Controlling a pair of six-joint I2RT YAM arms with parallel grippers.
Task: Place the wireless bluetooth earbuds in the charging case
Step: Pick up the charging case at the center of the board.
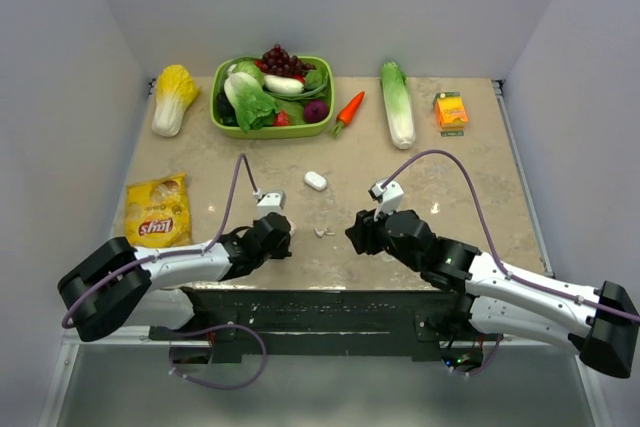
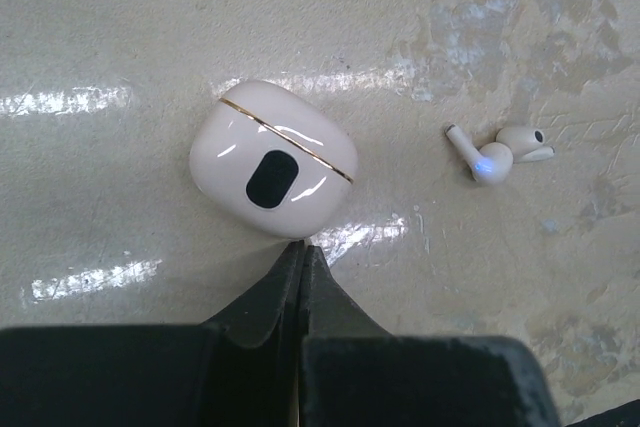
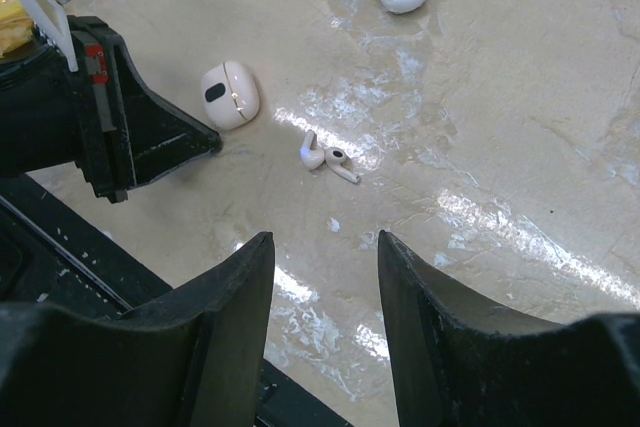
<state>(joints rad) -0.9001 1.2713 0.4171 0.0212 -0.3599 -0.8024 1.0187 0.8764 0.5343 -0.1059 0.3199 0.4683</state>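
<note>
White charging case [image 2: 272,159]: lying lid-closed on the marbled surface [image 2: 120,27]
Earbuds [image 2: 500,152]: lying loose together, near the case
Left hand [image 2: 303,259]: fingers pressing together on nothing, tips sitting right by the case
Right hand [image 3: 325,247]: fingers partly open, hovering short of the earbuds

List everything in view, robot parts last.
case: 1, pinkish white with gold seam, shut, at left pincer's tip
earbuds: 2, white, lying together beside the case
white oval: 1, glossy, mid-table; maybe another case
basket: 1, green, far side, holds vegetables and dark grapes
yellow cabbage: 1, far left
carrot: 1, orange, right of basket
green cabbage: 1, green-white, right of carrot
carton: 1, orange, far right
chip bag: 1, yellow, near left
table: 1, beige
left pincer: 1, black, shut
right pincer: 1, black, open, near earbuds
</note>
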